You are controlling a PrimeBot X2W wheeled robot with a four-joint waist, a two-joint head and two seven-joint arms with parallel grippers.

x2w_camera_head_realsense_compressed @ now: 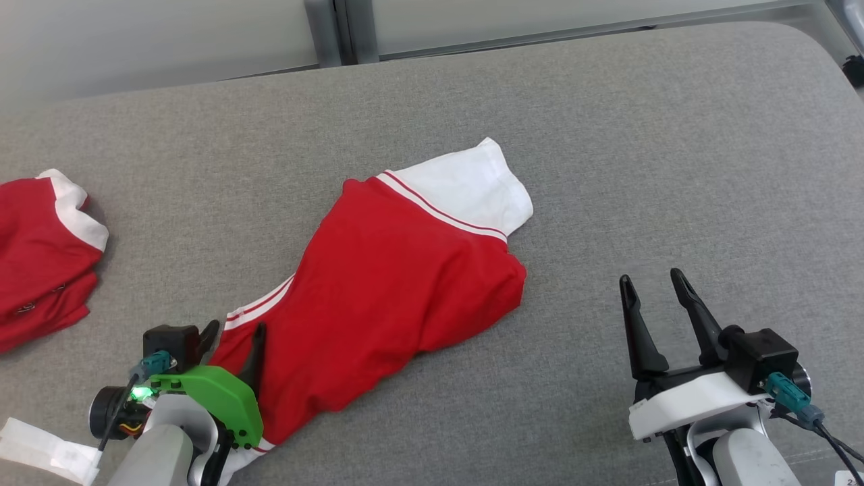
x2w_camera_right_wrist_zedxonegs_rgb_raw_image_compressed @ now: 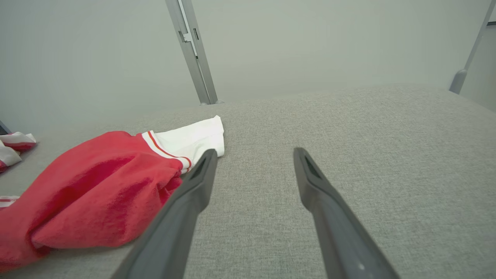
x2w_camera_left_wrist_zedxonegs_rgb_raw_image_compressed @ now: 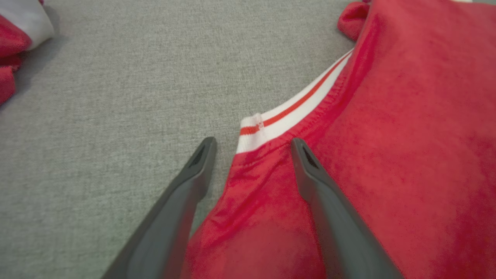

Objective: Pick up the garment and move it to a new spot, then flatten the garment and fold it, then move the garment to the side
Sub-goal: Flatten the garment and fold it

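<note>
**Head view.** The garment (x2w_camera_head_realsense_compressed: pixel 398 283) lies in the middle of the grey pad (x2w_camera_head_realsense_compressed: pixel 675 135), toward its near edge. It is bunched on a slant, with one white sleeve (x2w_camera_head_realsense_compressed: pixel 472 185) pointing at the far edge. It is neither flat nor folded, so I judge that flattening, folding and moving aside are all left to do. Whether this is already its new spot cannot be told. The left gripper (x2w_camera_head_realsense_compressed: pixel 235 334) stands spread at the garment's near-left end and grasps nothing. The right gripper (x2w_camera_head_realsense_compressed: pixel 652 278) is also spread and empty, over bare pad near the near-right corner. A second red shirt (x2w_camera_head_realsense_compressed: pixel 40 263) sits at the left edge. The right half and the far strip of the pad are bare, which leaves good room for spreading.

**Left wrist view.** The left gripper (x2w_camera_left_wrist_zedxonegs_rgb_raw_image_compressed: pixel 254 143) has its fingers either side of the garment's (x2w_camera_left_wrist_zedxonegs_rgb_raw_image_compressed: pixel 407 135) edge, by the striped band (x2w_camera_left_wrist_zedxonegs_rgb_raw_image_compressed: pixel 294 110). One finger is over cloth and the other over pad (x2w_camera_left_wrist_zedxonegs_rgb_raw_image_compressed: pixel 116 97). Whether they touch the cloth cannot be told. The second shirt (x2w_camera_left_wrist_zedxonegs_rgb_raw_image_compressed: pixel 11 35) is well apart.

**Right wrist view.** The right gripper (x2w_camera_right_wrist_zedxonegs_rgb_raw_image_compressed: pixel 254 153) points across bare pad (x2w_camera_right_wrist_zedxonegs_rgb_raw_image_compressed: pixel 368 135), with the garment (x2w_camera_right_wrist_zedxonegs_rgb_raw_image_compressed: pixel 97 193) just to its left. The pad rounds off at the far edge before a wall and post (x2w_camera_right_wrist_zedxonegs_rgb_raw_image_compressed: pixel 192 50).
</note>
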